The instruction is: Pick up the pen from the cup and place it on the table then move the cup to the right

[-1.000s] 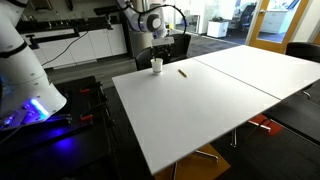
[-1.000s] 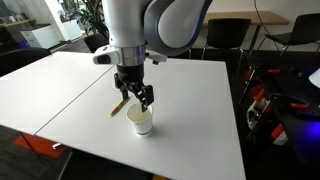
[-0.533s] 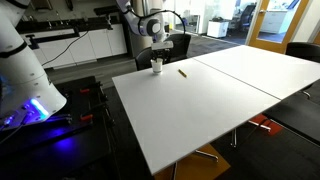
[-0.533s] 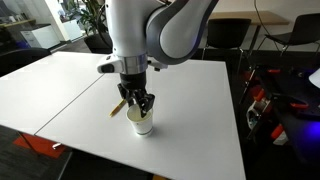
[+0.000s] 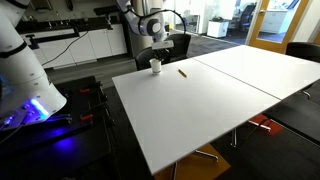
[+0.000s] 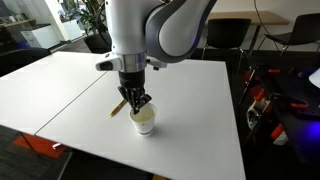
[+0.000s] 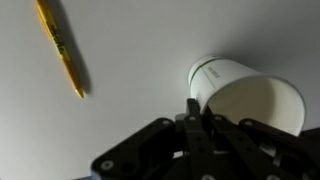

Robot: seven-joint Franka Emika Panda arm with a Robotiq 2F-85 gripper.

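The white cup stands upright on the white table, and nothing shows inside it. My gripper is shut on the cup's left rim, one finger inside and one outside. The thin yellow-brown pen lies flat on the table to the upper left of the cup, apart from it. In both exterior views the gripper reaches straight down onto the cup. There the pen lies beside the cup on the table.
The cup stands close to a table edge. A seam runs across the tabletop. Black chairs stand behind the table. Another white robot with blue light stands off the table.
My gripper has come down onto the cup's rim and gone from open to shut. The cup and the pen stay where they were.
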